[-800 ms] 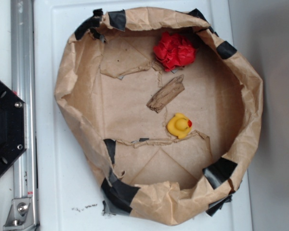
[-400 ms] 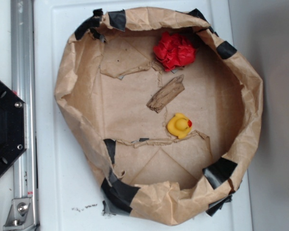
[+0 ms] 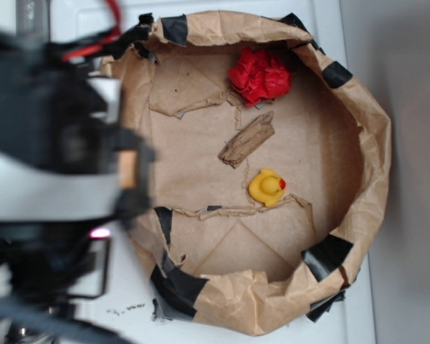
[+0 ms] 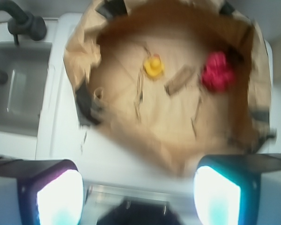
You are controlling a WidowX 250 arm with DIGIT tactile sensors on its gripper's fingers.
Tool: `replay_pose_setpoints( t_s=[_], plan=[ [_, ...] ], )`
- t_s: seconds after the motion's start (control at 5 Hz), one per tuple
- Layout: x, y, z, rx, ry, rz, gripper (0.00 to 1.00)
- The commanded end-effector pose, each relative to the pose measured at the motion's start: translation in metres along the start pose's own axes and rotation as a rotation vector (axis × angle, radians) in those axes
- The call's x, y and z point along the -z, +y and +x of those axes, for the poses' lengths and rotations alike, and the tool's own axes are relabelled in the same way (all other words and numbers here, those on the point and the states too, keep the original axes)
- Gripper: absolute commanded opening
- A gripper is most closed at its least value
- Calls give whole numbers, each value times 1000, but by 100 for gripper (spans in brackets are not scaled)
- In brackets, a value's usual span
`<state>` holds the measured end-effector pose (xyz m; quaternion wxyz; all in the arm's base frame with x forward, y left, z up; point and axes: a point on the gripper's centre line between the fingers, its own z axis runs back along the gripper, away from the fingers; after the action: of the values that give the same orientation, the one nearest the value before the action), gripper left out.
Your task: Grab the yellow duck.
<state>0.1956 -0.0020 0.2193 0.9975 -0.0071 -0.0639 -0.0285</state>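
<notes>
No legible writing; yellow duck on brown paper.

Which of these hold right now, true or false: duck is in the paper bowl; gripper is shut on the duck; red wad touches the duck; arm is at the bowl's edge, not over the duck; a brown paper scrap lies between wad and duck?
1. The duck is in the paper bowl. True.
2. The gripper is shut on the duck. False: its fingers stand wide apart in the wrist view and hold nothing; the duck lies far off on the bowl floor.
3. The red wad touches the duck. False: they lie well apart.
4. The arm is at the bowl's edge, not over the duck. True.
5. A brown paper scrap lies between wad and duck. True.
</notes>
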Motion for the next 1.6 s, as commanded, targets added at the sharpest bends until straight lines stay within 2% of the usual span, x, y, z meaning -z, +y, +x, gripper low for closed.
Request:
replay_pose_setpoints(
  t_s=[0.0, 0.2, 0.4, 1.2, 1.4],
  plan=[
    [61, 44, 54, 66, -10, 34, 100],
    [86, 55, 66, 71, 21, 45, 100],
    [123, 60, 76, 135, 26, 83, 100],
    [123, 60, 76, 135, 26, 83, 100],
    [148, 58, 73, 158, -30, 94, 100]
  ],
)
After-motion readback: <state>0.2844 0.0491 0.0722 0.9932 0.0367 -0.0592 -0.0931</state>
